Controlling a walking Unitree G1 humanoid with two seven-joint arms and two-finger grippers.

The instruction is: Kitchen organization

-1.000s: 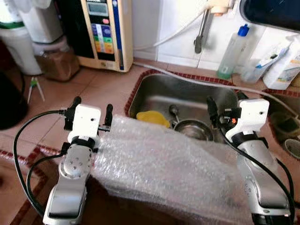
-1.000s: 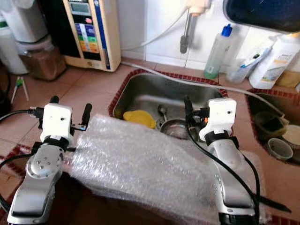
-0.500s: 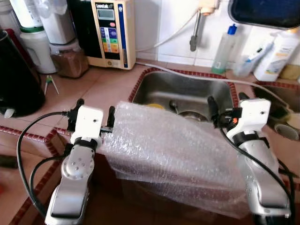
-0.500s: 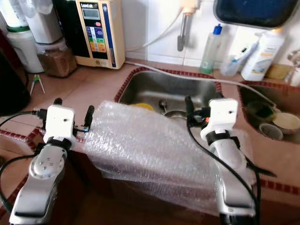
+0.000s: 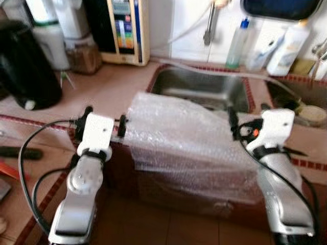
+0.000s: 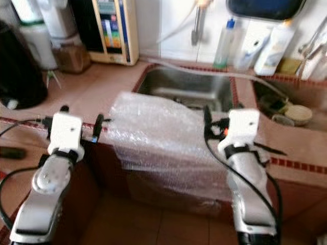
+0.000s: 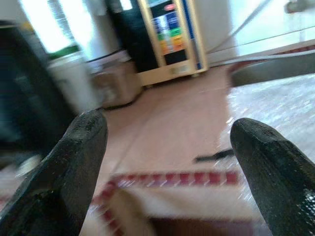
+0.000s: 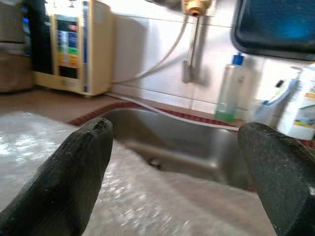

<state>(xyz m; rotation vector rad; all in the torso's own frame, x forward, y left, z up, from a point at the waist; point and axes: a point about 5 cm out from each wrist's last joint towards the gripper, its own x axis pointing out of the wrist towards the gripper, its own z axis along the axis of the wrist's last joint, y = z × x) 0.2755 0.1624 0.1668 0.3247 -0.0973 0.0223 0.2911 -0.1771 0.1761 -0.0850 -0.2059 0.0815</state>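
Fingers of both grippers are spread wide w/ nothing between them; the left gripper (image 5: pixel 103 117) sits at the wrap's left edge, the right gripper (image 5: pixel 246 116) at its right edge, both raised to about counter height; in the left wrist view the left fingers (image 7: pixel 74 147) frame bare counter, wrap just off to one side; in the right wrist view the right fingers (image 8: pixel 81 157) frame wrap and the sink beyond.

Bubble wrap (image 5: pixel 189 135) is the thing at hand, I judge; it drapes over the counter's front edge, right in front of the sink (image 5: pixel 204 89), upper part lying on the counter (image 5: pixel 112 92), lower part hanging down the cabinet front; its long axis runs left-right along that edge, i.e. across both grippers' line of reach.

Key relation: wrap lies between the two grippers, inboard of each; the left one's inner finger looks close to the wrap's edge, can't tell if touching; the right one seems to overlap the far end, approx. equal reach, so a two-arm pinch from the ends looks apt.

Kettle (image 5: pixel 28 66) at the counter's back-left, bottles (image 5: pixel 237 41) behind the sink, well apart; views are blurred.
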